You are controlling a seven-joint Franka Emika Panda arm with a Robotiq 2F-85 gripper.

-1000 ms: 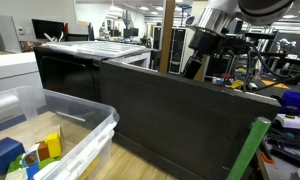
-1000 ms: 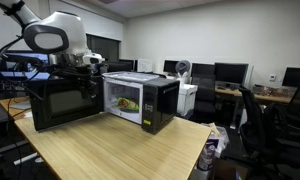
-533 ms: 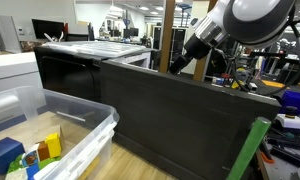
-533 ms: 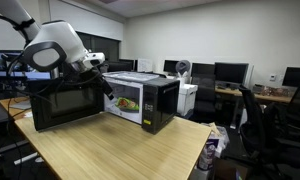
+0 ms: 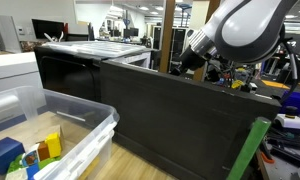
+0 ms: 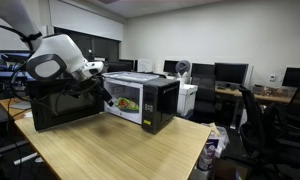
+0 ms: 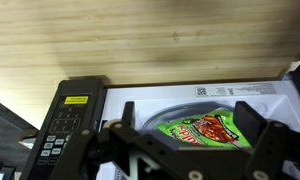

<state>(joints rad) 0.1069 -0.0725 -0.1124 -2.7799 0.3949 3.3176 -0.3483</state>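
A black microwave (image 6: pixel 150 100) stands on the wooden table with its door (image 6: pixel 60 108) swung wide open. On the glass turntable inside lies a green snack bag (image 7: pixel 205 130) with red print. My gripper (image 7: pixel 190 128) hangs just in front of the opening, jaws spread wide. The bag shows between the two black fingers (image 7: pixel 128 116) but lies apart from them, and nothing is held. In both exterior views the gripper (image 6: pixel 107 97) (image 5: pixel 193 52) sits at the door's edge by the cavity. The control panel (image 7: pixel 62 125) is at the left of the wrist view.
The open door's dark outer face (image 5: pixel 180 125) fills the middle of an exterior view. A clear plastic bin (image 5: pixel 75 130) with coloured toys stands beside it. The wooden table (image 6: pixel 110 150) stretches out in front of the microwave. Desks, monitors and chairs (image 6: pixel 255 110) stand beyond.
The jaws have gone from partly closed to wide open. The arm has swung sideways and tilted, with the gripper now in front of the microwave opening.
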